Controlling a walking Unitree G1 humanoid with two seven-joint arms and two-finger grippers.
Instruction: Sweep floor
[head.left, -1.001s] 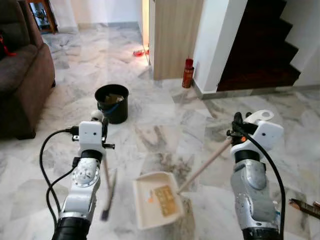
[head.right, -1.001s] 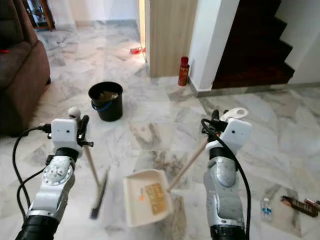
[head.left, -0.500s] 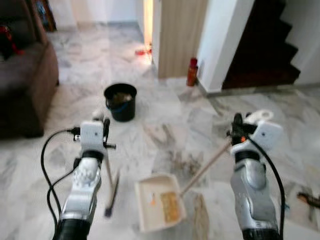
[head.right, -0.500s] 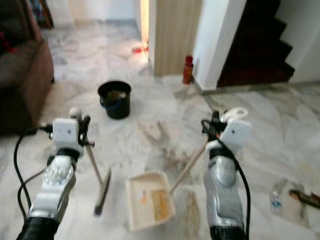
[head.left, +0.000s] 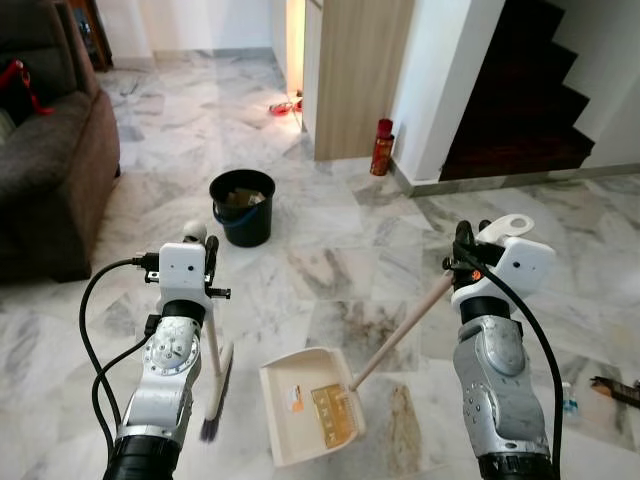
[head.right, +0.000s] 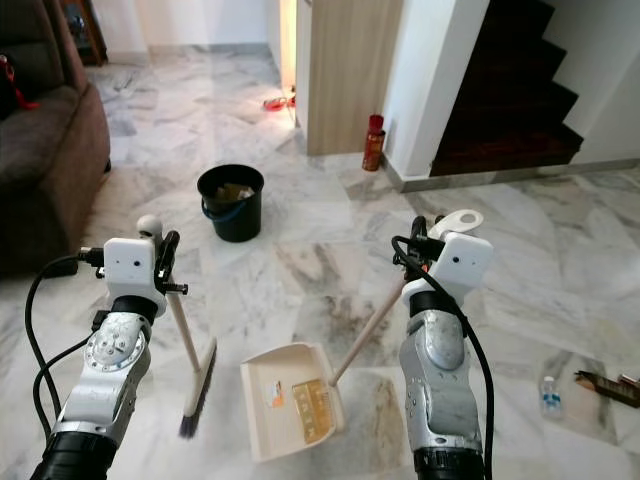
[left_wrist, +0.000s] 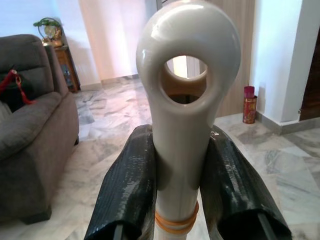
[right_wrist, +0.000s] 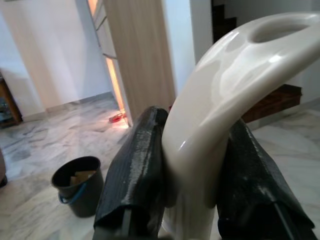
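My left gripper (head.left: 203, 250) is shut on the cream handle of a small broom (head.left: 213, 366), whose dark bristles (head.left: 210, 430) hang just above the marble floor. In the left wrist view both black fingers (left_wrist: 131, 185) clamp the looped broom handle (left_wrist: 186, 85). My right gripper (head.left: 470, 245) is shut on the handle end of a cream dustpan (head.left: 308, 403); its wooden pole (head.left: 400, 335) slopes down to the pan. The pan lies low between my arms and holds a yellowish scrap (head.left: 336, 414). In the right wrist view the fingers (right_wrist: 135, 170) squeeze the dustpan handle (right_wrist: 220, 95).
A black bucket (head.left: 242, 206) with debris stands ahead on the floor. A brown sofa (head.left: 45, 160) is at the left. A red can (head.left: 381, 147) stands by a wooden partition (head.left: 360, 70); dark stairs (head.left: 520, 90) rise at the right. Litter (head.left: 615, 390) and a small bottle (head.right: 548, 395) lie at the far right.
The camera has shifted and the blur has cleared. The broom head still hangs at about the same slant below my left arm. The dustpan sits in about the same place.
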